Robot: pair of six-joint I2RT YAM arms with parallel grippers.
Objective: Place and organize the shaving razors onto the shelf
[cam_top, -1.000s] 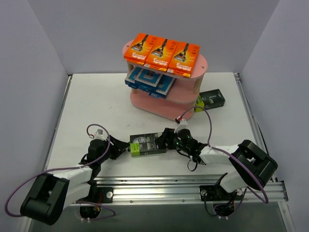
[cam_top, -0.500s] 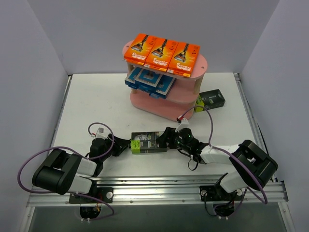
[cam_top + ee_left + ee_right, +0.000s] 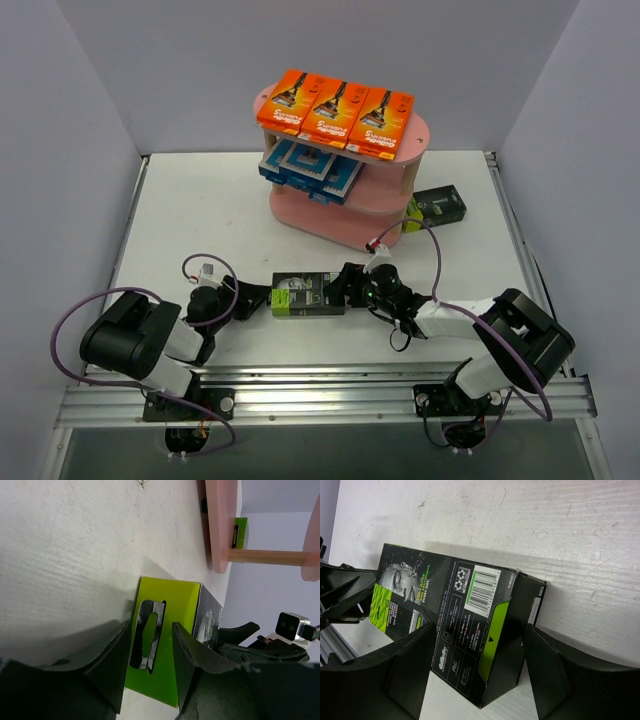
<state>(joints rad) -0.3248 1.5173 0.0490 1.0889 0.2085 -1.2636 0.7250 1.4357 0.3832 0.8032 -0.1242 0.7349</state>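
Between the two grippers, on the near part of the table (image 3: 200,220), lies a black-and-lime razor pack (image 3: 307,295), well short of the pink shelf (image 3: 345,218). On that shelf the orange packs (image 3: 335,108) line the top board and the blue-and-white packs (image 3: 310,168) fill the middle one, while a second black pack (image 3: 437,206) sits on the table just beside the shelf's right post. The right gripper (image 3: 343,285) has its jaws partly open across the pack's dark end, both fingers against its sides in the wrist view. The left gripper (image 3: 258,298) faces the lime hang-tab end with its fingers (image 3: 112,655) standing partly apart. Whether they press the card cannot be told.

The step in hand looks like picking up or handing over this pack, so two black packs are not yet shelved. The next move would call for one arm to hold the pack alone, lift it clear of the table and carry it toward the lowest board, which seems meant for this kind. Keeping the pack level matters, since the low gap under the middle board leaves little room
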